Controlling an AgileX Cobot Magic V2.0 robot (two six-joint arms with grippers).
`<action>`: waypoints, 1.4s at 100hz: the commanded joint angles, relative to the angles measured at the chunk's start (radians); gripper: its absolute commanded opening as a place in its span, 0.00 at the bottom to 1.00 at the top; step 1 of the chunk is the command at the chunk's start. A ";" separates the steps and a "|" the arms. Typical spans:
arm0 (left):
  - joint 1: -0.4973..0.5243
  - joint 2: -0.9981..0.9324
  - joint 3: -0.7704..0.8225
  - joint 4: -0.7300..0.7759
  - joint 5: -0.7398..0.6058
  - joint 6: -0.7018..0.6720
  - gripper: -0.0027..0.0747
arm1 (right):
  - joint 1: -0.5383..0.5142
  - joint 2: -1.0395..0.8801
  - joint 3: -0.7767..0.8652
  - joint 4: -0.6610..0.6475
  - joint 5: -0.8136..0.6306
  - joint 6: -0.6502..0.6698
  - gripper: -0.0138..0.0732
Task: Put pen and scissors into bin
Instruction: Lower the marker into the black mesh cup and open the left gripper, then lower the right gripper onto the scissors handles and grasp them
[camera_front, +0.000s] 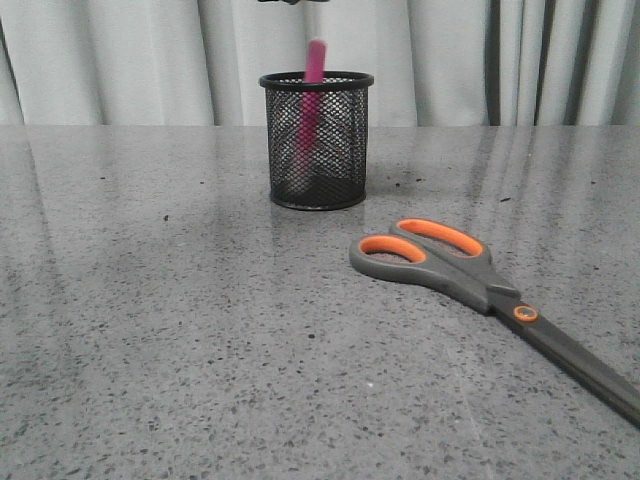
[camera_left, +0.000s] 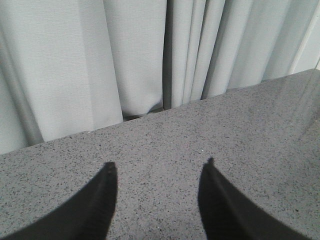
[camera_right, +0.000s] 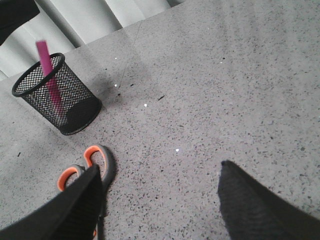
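The pen (camera_front: 314, 68) stands tilted inside the bin (camera_front: 318, 150), its blurred upper end sticking out above the rim. In the right wrist view the pen (camera_right: 46, 67) leans in the bin (camera_right: 75, 107) too. The scissors (camera_front: 452, 268) lie flat on the table to the right of the bin and nearer to me, handles toward the bin. My right gripper (camera_right: 160, 166) is open and empty above the table, one finger (camera_right: 82, 202) covering part of the scissors (camera_right: 102, 162). My left gripper (camera_left: 159, 165) is open and empty over bare table.
The grey speckled table (camera_front: 150, 330) ends at a pale curtain (camera_front: 120, 60) behind the bin. A dark part (camera_front: 285, 1) shows at the top edge of the front view, straight above the bin. A dark arm part (camera_right: 15, 12) is near the bin in the right wrist view.
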 joint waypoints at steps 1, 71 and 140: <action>-0.003 -0.108 -0.029 0.004 -0.073 0.004 0.54 | -0.001 0.016 -0.055 -0.006 -0.044 -0.011 0.67; -0.329 -0.745 0.178 0.101 0.456 0.009 0.45 | 0.311 0.779 -0.760 0.001 0.540 -0.526 0.60; -0.352 -0.896 0.252 0.110 0.546 -0.027 0.45 | 0.410 1.114 -0.813 -0.027 0.584 -0.349 0.61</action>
